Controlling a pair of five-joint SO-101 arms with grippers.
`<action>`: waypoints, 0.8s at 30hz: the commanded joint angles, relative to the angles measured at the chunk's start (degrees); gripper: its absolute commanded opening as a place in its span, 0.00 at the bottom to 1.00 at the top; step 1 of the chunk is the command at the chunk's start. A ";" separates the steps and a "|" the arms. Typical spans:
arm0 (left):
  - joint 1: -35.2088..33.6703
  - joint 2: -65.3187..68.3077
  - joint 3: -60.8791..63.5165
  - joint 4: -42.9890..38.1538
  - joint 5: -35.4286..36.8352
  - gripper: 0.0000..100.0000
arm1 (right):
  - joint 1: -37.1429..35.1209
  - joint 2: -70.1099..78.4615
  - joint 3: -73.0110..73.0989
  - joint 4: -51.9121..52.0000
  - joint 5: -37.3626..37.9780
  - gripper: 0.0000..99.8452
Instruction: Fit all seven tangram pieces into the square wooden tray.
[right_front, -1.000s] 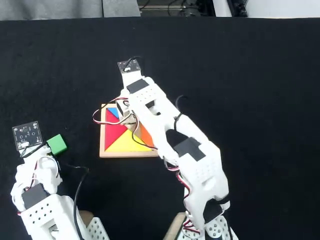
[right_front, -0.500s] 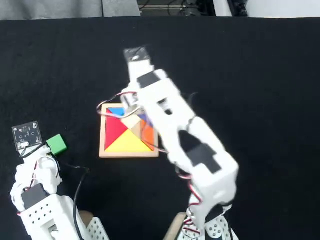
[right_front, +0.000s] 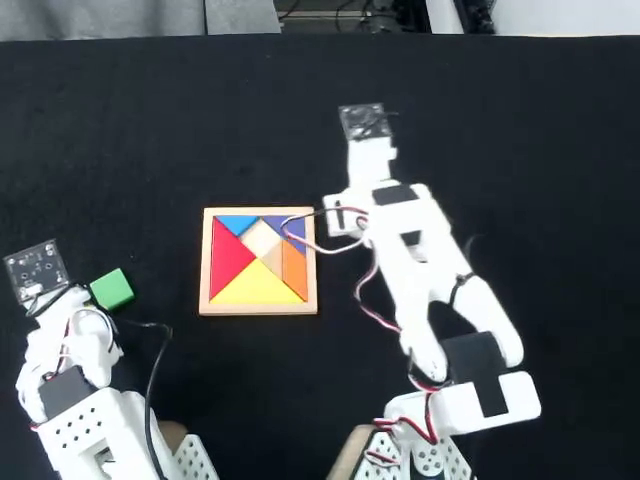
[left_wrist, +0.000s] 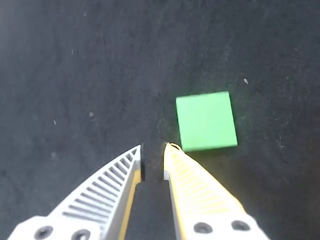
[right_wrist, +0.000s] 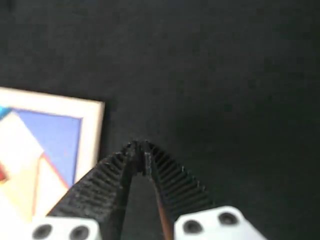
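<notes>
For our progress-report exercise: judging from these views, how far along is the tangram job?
Done: coloured pieces lie in the wooden tray. In hand: nothing; the right gripper is shut and empty beside the tray, the left gripper empty. Left: the green square on the cloth, beside the left gripper.

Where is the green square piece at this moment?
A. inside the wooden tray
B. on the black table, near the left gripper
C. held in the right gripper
B: the green square lies flat on the black table beside the left gripper, apart from the wooden tray.
</notes>
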 joint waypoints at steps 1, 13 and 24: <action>-0.13 -0.53 -3.47 -1.41 -7.21 0.09 | 4.40 -3.21 0.40 -2.29 0.53 0.01; 10.07 14.15 -42.15 31.38 -18.02 0.09 | 5.80 -3.38 2.59 -3.08 0.53 0.01; 8.92 54.95 -54.02 41.58 -11.08 0.09 | 5.71 -3.65 2.33 -3.08 0.88 0.01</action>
